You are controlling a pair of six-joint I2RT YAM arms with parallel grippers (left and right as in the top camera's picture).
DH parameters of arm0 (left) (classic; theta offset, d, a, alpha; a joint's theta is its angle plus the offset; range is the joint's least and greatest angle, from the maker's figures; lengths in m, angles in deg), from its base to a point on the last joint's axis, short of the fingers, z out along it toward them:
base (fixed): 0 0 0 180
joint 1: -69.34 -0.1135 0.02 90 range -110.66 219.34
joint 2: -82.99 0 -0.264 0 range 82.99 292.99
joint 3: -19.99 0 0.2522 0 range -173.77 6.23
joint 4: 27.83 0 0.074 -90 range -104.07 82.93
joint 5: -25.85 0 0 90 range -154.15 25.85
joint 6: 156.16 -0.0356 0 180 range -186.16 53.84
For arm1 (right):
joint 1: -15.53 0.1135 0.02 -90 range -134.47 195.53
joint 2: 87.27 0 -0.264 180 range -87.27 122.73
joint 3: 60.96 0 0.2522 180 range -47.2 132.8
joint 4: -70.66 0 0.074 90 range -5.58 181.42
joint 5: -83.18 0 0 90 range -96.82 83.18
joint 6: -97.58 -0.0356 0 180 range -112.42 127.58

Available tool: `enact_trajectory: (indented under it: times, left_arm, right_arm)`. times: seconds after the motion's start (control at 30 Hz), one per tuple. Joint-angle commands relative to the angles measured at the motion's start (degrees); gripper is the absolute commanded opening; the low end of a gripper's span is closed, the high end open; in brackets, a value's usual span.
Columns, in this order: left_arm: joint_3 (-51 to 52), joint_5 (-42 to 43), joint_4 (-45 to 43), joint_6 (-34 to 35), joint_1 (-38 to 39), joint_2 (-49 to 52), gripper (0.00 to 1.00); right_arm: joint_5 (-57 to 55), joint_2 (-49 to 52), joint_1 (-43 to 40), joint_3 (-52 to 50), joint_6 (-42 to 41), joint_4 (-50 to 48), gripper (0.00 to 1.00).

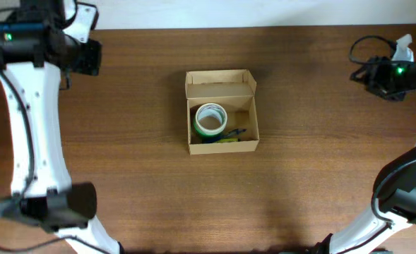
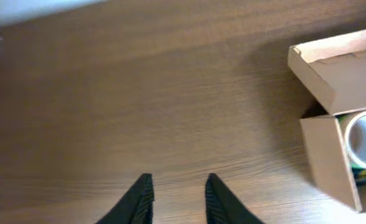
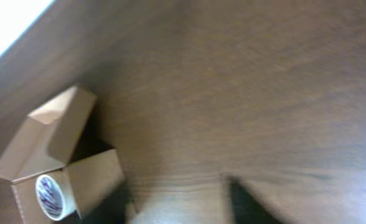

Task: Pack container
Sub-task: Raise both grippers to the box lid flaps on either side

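The container (image 1: 220,111) is a tan cardboard box in the middle of the table, its flap lid standing open at the back. Inside lie a roll of tape (image 1: 210,119) and green and dark pens (image 1: 230,136). The box also shows at the right of the left wrist view (image 2: 332,118) and at the lower left of the right wrist view (image 3: 58,162). My left gripper (image 2: 178,199) is open and empty over bare wood, left of the box. My right gripper (image 3: 183,199) is open and empty, blurred, right of the box.
The brown wooden table (image 1: 321,169) surrounds the box. Its far edge meets a white surface (image 1: 264,13) along the top. The left arm (image 1: 34,120) stands at the far left, the right arm (image 1: 405,176) at the far right.
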Motion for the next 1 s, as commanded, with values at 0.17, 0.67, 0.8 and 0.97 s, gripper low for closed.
enact_trajectory:
  times: [0.17,0.67,0.8,0.97]
  left_arm:
    - [1.1,25.0,-2.1,3.5,-4.3,15.6,0.02]
    - [1.2,46.0,-7.8,3.4,1.0,36.2,0.02]
    - [1.2,45.4,-8.3,3.4,4.3,39.2,0.02]
    - [1.2,45.4,-10.5,5.5,6.9,41.9,0.02]
  right_arm:
    - [12.2,4.7,6.4,-1.6,-0.9,-4.5,0.04]
    - [28.2,24.5,14.6,-1.6,-0.9,-8.9,0.04]
    - [28.2,25.7,16.6,-1.6,-0.9,-9.6,0.04]
    - [27.9,25.8,19.2,-1.6,-0.9,-11.8,0.04]
